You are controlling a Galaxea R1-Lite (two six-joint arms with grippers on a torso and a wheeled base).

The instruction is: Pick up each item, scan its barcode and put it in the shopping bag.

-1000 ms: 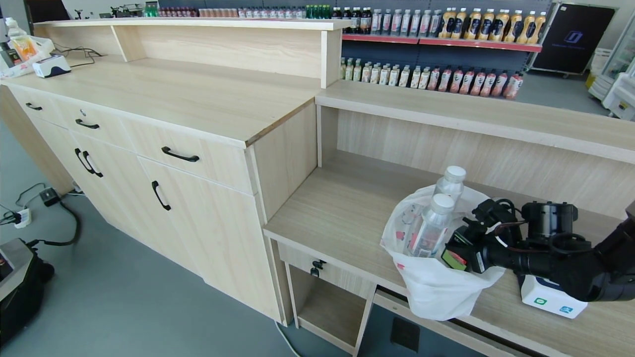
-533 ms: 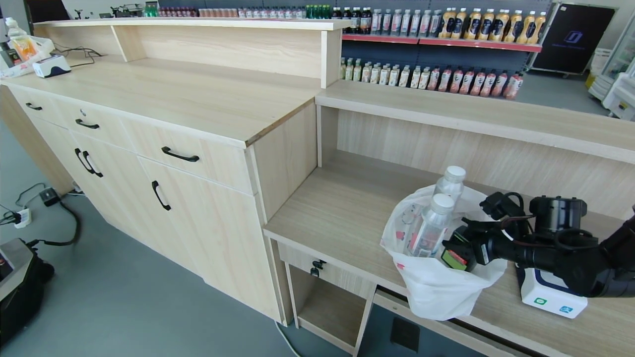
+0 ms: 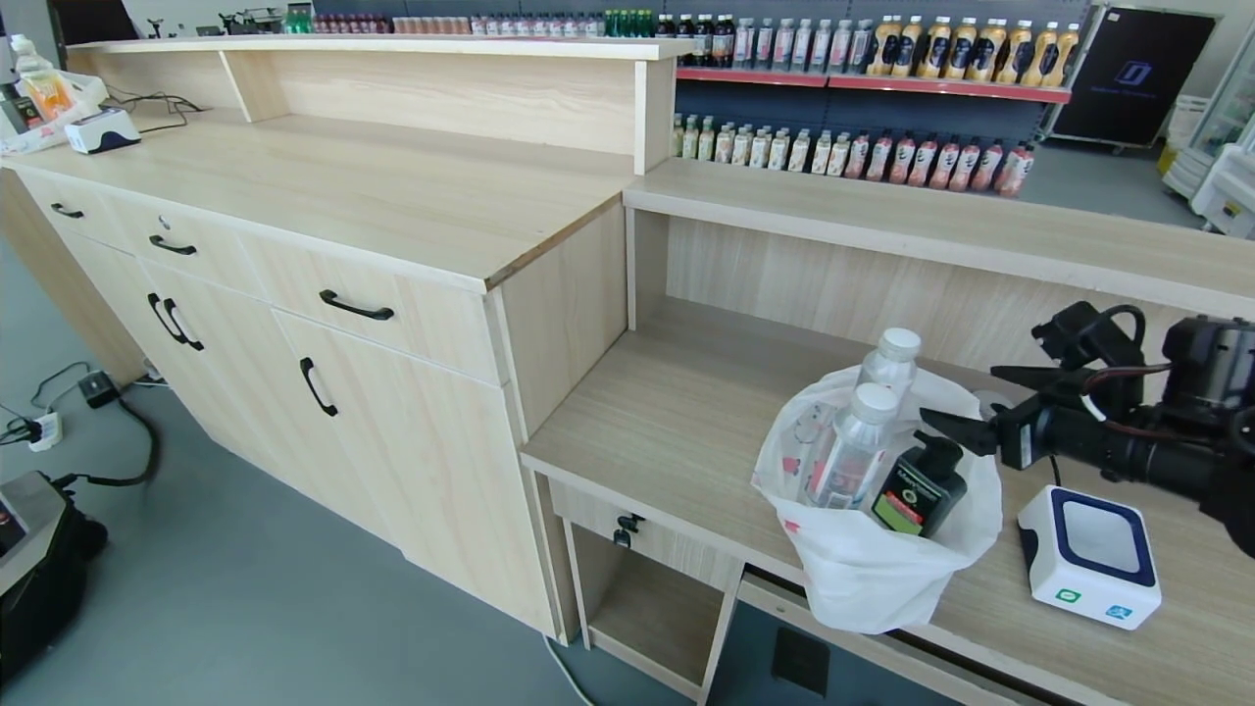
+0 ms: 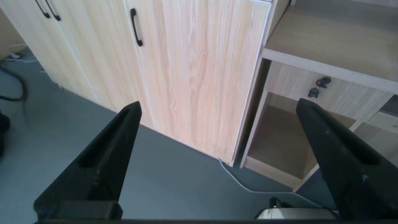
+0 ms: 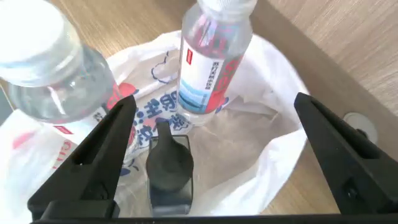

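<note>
A light wooden desk (image 3: 677, 412) is seen, with a lower step on the robot's right. On that lower step, near its front edge, a white shopping bag (image 3: 863, 569) is stood open. Just beside the bag, on its right, a white box-shaped scanner (image 3: 1088, 554) is laid flat on the desk. Two clear water bottles with white caps (image 3: 851, 451) (image 3: 887, 365) are stood upright inside the bag. A dark pump bottle (image 3: 917, 490) with a green and red label is leant in the bag beside them, at the side nearest the scanner.

The right pincer (image 3: 958, 392) is held above the bag's right rim, spread wide with nothing gripped. The dark bottle is found just below it, apart from both fingers; from the wrist, its pump top (image 5: 169, 163) is seen low between them. The left pincer (image 4: 219, 107) is held wide apart and empty over the grey floor (image 4: 124, 180), before a cupboard door (image 4: 199, 68).
</note>
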